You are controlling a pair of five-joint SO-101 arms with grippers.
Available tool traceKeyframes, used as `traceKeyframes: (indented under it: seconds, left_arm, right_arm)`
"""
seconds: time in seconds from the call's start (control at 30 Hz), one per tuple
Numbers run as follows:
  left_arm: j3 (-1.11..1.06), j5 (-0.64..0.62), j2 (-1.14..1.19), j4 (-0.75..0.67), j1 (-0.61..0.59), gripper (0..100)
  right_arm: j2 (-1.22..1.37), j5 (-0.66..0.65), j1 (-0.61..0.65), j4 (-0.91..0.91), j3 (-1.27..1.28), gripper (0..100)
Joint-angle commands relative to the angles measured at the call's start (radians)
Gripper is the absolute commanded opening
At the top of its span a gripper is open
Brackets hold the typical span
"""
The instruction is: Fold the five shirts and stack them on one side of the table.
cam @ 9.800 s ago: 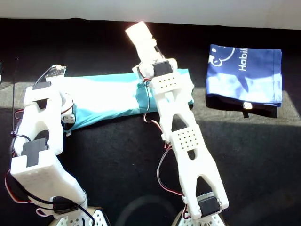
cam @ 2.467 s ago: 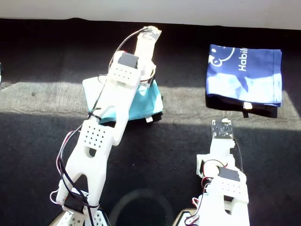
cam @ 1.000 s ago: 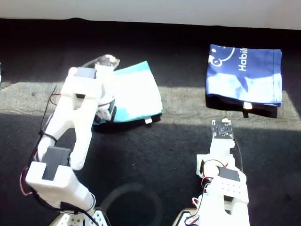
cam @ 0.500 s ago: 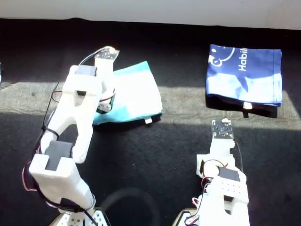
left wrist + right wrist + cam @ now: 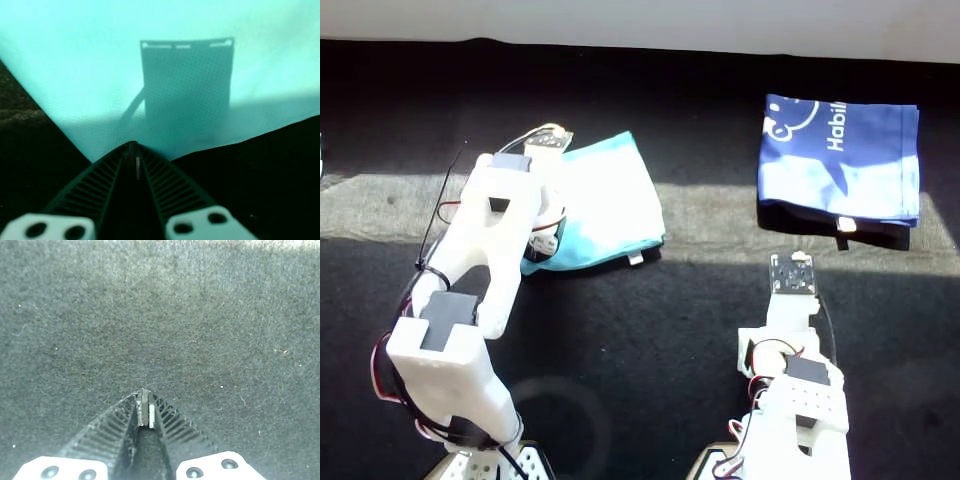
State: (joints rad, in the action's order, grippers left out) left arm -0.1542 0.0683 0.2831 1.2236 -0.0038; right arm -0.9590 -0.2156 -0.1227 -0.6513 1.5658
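One teal shirt (image 5: pixel 610 200) lies folded

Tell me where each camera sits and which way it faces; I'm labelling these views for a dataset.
High view: fixed above, looking down on the table; shows the left arm, the right arm, the turquoise shirt and the folded blue shirt.
Left wrist view: on the left arm, looking along the shut left pincer onto the turquoise shirt.
Right wrist view: on the right arm, looking along the shut right pincer at bare table.
Shared: the turquoise shirt appears in the high and left wrist views.
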Motion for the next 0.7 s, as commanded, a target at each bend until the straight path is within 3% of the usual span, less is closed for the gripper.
traceKeyframes:
  seconds: [0.0, 0.2, 0.4, 0.53, 0.67]
  left_arm:
    - [0.047, -0.006, -0.036, 0.043, -0.015, 1]
    - [0.114, -0.005, -0.148, 0.18, -0.05, 1]
    - [0.047, -0.003, -0.3, 0.241, -0.081, 1]
    - [-0.096, 0.061, -0.381, 0.199, -0.165, 1]
    - [-0.308, 0.117, -0.449, 0.034, -0.3, 1]
  right_arm:
    - [0.001, 0.009, -0.004, 0.018, 0.008, 0.9]
    - [0.001, 0.009, -0.004, 0.018, 0.01, 0.9]
    - [-0.001, 0.003, -0.002, 0.013, -0.013, 1.0]
    - [0.01, 0.009, 0.007, -0.096, -0.154, 4.6]
    - [0.062, 0.127, 0.153, -0.305, -0.381, 16.8]
